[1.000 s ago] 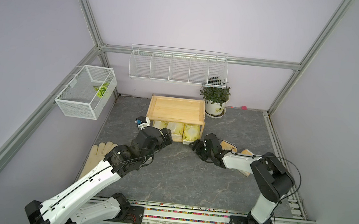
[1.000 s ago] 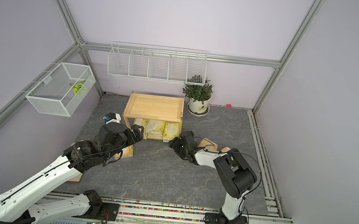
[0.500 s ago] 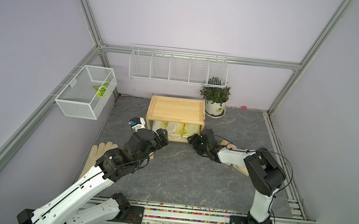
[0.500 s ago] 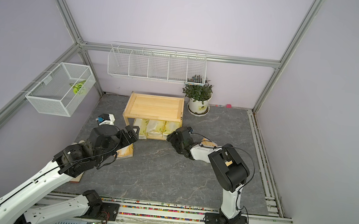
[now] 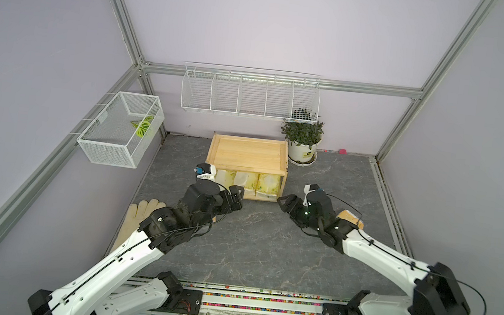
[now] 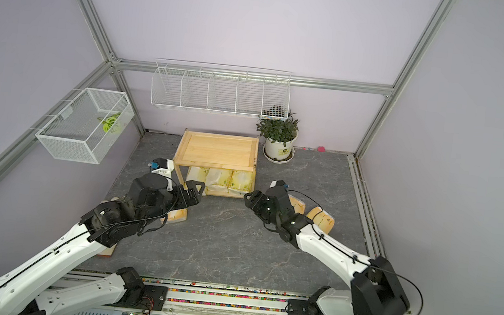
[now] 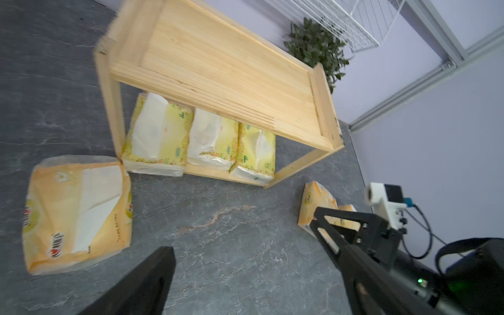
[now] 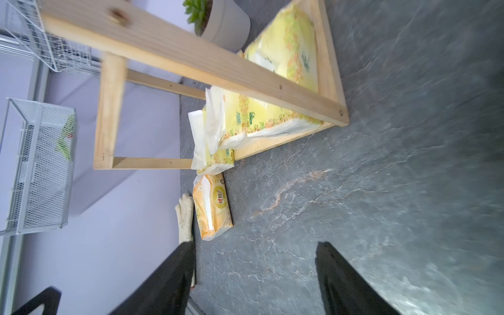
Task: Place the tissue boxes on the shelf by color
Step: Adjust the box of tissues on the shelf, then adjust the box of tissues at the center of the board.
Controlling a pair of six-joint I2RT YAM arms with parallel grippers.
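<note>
The shelf (image 5: 249, 154) (image 6: 217, 151) stands at the back, its top tray bare. Three lemon-yellow tissue boxes (image 5: 246, 182) (image 7: 212, 139) lie side by side on its lower tier. One orange tissue box (image 6: 177, 216) (image 7: 76, 212) lies on the floor by the shelf's left leg, under my left arm. Two more orange boxes (image 6: 322, 219) (image 7: 316, 201) lie right of the shelf, behind my right wrist. My left gripper (image 5: 236, 195) (image 6: 195, 190) is open and empty in front of the shelf. My right gripper (image 5: 286, 201) (image 8: 253, 245) is open over bare floor, empty.
A cream glove (image 5: 141, 213) lies at the left floor edge. A potted plant (image 5: 302, 141) stands right of the shelf. A mesh basket (image 5: 121, 127) hangs on the left wall and a wire rack (image 5: 249, 95) on the back wall.
The right gripper went in toward the shelf's front right corner, then drew back to the right. The rightmost lemon-yellow pack now sits further in. The left gripper shifted slightly.
</note>
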